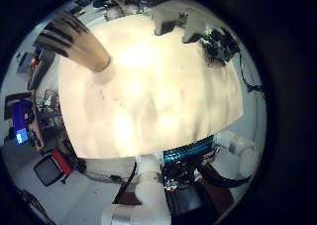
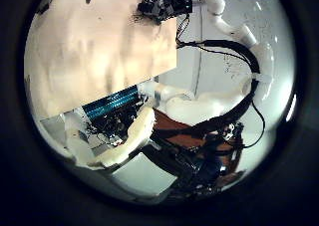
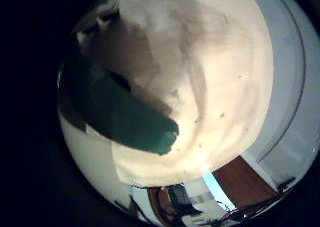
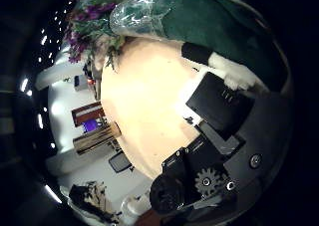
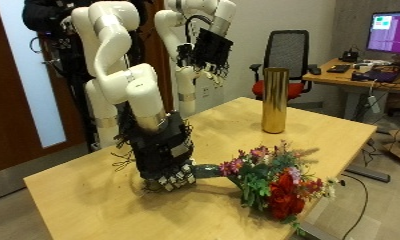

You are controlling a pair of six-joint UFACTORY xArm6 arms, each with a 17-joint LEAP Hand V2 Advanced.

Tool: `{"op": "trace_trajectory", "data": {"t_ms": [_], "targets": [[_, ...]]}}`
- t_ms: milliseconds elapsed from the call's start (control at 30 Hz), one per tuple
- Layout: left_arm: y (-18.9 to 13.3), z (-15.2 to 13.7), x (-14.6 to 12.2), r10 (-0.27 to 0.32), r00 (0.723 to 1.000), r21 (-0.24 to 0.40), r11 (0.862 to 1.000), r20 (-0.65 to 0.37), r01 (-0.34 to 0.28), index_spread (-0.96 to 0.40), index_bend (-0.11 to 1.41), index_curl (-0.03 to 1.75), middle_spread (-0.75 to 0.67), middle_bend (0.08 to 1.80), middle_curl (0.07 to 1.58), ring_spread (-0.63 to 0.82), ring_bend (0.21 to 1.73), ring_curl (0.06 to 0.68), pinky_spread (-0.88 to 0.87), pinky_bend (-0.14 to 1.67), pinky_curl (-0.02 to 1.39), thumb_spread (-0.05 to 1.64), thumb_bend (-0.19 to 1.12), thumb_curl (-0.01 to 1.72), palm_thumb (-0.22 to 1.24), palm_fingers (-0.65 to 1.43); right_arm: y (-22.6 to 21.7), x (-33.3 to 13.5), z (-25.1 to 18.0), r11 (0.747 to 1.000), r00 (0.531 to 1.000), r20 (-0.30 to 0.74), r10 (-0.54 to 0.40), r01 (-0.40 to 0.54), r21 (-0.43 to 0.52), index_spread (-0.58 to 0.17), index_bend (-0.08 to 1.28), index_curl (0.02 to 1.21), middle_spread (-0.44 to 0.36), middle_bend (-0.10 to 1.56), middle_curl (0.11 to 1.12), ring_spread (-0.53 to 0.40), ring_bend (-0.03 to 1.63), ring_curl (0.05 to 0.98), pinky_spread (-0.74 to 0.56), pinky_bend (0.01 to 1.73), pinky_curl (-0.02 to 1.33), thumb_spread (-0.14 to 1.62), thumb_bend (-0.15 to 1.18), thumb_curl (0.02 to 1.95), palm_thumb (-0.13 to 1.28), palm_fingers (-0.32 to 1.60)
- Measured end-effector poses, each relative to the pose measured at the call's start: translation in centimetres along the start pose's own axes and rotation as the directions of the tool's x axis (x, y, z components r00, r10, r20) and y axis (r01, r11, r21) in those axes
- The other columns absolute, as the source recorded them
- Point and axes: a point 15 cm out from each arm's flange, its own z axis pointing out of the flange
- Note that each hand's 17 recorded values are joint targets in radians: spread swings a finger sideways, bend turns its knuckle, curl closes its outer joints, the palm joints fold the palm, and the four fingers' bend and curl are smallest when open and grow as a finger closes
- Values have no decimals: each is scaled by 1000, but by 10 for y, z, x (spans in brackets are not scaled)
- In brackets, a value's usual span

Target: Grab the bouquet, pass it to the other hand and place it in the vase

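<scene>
Gold vase point(image 5: 273, 100) stood on the table point(image 5: 80, 180), well apart from the bouquet point(image 5: 273, 180) lying there. I saw my right hand point(image 5: 167, 160) clenched on its stem; left hand point(image 5: 207, 50) hung relaxed. Blooms might snag if lifted carelessly.

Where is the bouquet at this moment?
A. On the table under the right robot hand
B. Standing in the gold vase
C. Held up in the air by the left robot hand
A: the bouquet lies on the table with the right robot hand at its stem end, apart from the vase.
</scene>
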Motion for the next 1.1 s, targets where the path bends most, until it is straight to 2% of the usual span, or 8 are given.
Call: {"op": "trace_trajectory", "data": {"t_ms": [67, 133, 267, 467, 567, 767, 900, 1100], "targets": [[0, 0, -1, 0, 1000, -1, 1000, -1, 0, 128, 136, 220, 482, 256, 321, 589, 656, 202, 588, 434, 304, 958, -28, 315, 472, -16, 1, 8, -17, 1000, 1000, 13, 15, -15, 0, -325, 945, 772, -200, 1192, 691, -229, 1334, 511, -354, 1288, 482, 840, -6, 559, 1043, 1237], [0, -1, -2, -2, 1000, 2, 1000, -2, 2, 128, 137, 221, 481, 256, 320, 585, 659, 204, 584, 433, 304, 958, -28, 314, 473, -15, -1, 8, -41, 999, 1000, 24, 11, -12, 40, -307, 1005, 830, -181, 1261, 724, -216, 1393, 556, -288, 1384, 546, 845, 11, 603, 1131, 1168], [0, -4, -2, -4, 1000, 16, 1000, -1, 5, 128, 139, 223, 481, 257, 319, 586, 655, 202, 585, 433, 305, 958, -28, 313, 473, -15, 4, 1, -82, 993, 999, 40, -34, 29, 118, -291, 1047, 876, -157, 1308, 744, -207, 1421, 590, -241, 1421, 600, 838, 9, 654, 1196, 1127], [-4, -14, -2, -12, 1000, 46, 999, -16, 13, 134, 152, 238, 474, 256, 319, 577, 648, 200, 577, 421, 301, 958, -28, 313, 473, 6, 29, -25, -133, 980, 975, 184, -125, 92, 179, -278, 1061, 914, -144, 1335, 755, -195, 1440, 616, -204, 1404, 655, 728, -4, 740, 1235, 1105], [-5, -20, -1, -11, 1000, 55, 998, -20, 12, 140, 155, 251, 472, 253, 318, 578, 650, 199, 578, 414, 300, 958, -28, 312, 473, 27, 49, -38, -162, 972, 947, 272, -172, 119, 204, -269, 1060, 925, -141, 1339, 756, -191, 1440, 623, -196, 1385, 676, 668, -3, 777, 1239, 1100], [-10, -34, -9, -33, 999, 93, 995, -38, 36, 142, 162, 266, 448, 251, 320, 570, 635, 194, 564, 401, 300, 958, -28, 312, 473, 51, 89, -66, -215, 938, 871, 392, -297, 189, 291, -262, 1055, 946, -129, 1344, 753, -188, 1443, 634, -196, 1341, 728, 555, -1, 852, 1241, 1103], [-16, -47, -6, -35, 997, 121, 992, -69, 43, 142, 160, 273, 427, 248, 320, 554, 626, 191, 560, 394, 297, 958, -28, 312, 473, 75, 118, -87, -228, 928, 804, 486, -344, 212, 306, -261, 1049, 955, -127, 1352, 753, -185, 1440, 640, -200, 1315, 762, 504, -8, 885, 1233, 1104], [-18, -54, -5, -33, 996, 128, 991, -79, 43, 143, 159, 280, 418, 244, 322, 554, 616, 190, 559, 381, 296, 958, -28, 312, 473, 86, 152, -110, -222, 910, 727, 556, -402, 249, 332, -261, 1054, 966, -126, 1357, 750, -185, 1437, 644, -202, 1274, 805, 430, -15, 915, 1223, 1106]]}}
